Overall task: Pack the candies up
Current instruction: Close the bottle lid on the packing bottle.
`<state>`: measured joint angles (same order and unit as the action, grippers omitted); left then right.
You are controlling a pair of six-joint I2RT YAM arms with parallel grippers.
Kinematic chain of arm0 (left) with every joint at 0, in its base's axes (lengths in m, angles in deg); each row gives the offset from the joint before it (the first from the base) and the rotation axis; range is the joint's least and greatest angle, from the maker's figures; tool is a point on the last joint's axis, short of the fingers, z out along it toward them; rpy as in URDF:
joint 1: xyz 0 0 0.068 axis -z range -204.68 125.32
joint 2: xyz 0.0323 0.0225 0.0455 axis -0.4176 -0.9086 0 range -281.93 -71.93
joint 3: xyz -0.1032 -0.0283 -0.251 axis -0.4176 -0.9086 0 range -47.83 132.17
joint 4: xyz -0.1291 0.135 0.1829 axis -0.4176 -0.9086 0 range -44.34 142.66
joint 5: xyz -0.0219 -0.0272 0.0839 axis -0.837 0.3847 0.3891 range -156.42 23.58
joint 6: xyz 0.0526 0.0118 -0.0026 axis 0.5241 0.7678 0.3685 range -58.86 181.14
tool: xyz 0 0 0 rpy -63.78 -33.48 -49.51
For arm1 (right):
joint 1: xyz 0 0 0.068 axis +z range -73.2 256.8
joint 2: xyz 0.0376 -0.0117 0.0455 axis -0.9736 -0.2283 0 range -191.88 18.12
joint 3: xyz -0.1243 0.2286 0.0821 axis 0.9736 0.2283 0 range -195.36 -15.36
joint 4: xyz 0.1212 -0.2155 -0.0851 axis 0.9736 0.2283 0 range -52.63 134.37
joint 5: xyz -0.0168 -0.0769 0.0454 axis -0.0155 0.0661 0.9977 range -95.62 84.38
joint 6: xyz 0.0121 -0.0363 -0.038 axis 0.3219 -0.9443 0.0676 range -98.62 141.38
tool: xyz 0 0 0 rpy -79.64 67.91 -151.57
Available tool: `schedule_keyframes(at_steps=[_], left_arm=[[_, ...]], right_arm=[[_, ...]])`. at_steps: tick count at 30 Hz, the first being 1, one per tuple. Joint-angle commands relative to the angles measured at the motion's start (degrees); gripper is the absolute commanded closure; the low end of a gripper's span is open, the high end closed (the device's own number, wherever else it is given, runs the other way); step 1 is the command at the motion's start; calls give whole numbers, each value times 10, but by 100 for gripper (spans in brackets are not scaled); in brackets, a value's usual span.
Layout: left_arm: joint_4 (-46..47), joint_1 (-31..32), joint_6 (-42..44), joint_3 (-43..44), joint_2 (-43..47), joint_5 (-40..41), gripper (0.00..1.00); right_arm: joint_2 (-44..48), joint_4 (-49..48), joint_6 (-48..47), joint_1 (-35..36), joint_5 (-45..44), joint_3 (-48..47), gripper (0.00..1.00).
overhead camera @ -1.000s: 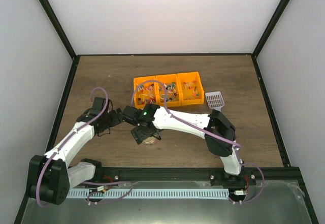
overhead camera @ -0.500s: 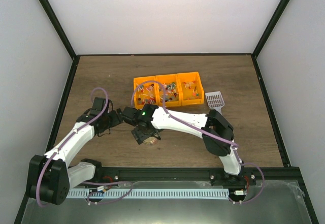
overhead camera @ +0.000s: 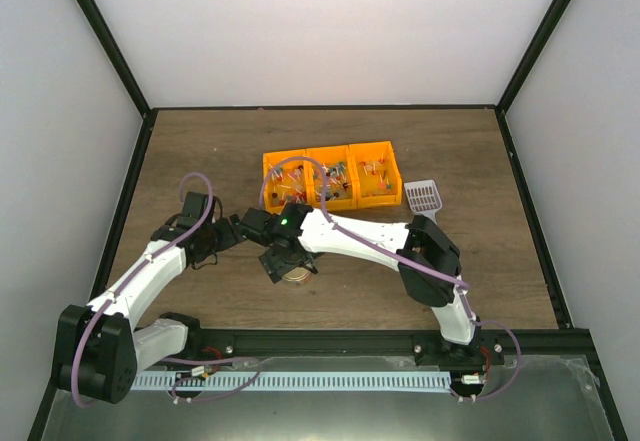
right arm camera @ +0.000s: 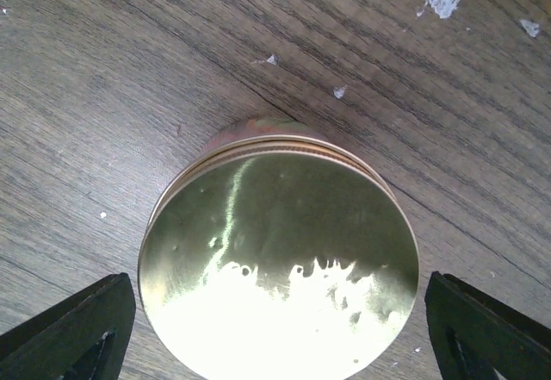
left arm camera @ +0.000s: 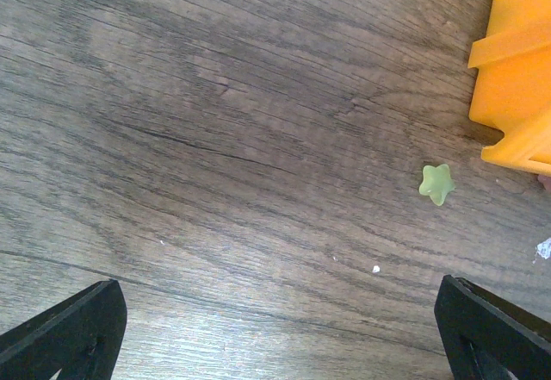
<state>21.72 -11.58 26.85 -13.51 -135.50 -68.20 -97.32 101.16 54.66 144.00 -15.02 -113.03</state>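
Sitting loose, the candies (overhead camera: pixel 300 183) lie in the orange bins (overhead camera: pixel 372 147) midway between the table's (overhead camera: pixel 200 141) side edges; they look tiny, light, crinkly (better scooped than pinched). Jaws of the right gripper (right arm camera: pixel 277 328) stand apart astride the gold lid (right arm camera: pixel 280 242); the left gripper (left arm camera: pixel 275 333) gapes over wood.

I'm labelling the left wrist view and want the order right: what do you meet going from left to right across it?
Black fingertip at lower left → small pale green star-shaped piece → orange plastic bin. The other fingertip overlaps the bin, so it is omitted.
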Motion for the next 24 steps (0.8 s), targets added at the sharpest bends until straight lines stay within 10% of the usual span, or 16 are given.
schedule_keyframes(at_steps=[1, 24], left_arm=[[6, -3, 6, -5, 1, -4, 0], [7, -4, 7, -3, -5, -5, 0]], right_arm=[[-2, -8, -6, -3, 0, 0, 6], [41, -2, 15, -1, -7, -6, 15]])
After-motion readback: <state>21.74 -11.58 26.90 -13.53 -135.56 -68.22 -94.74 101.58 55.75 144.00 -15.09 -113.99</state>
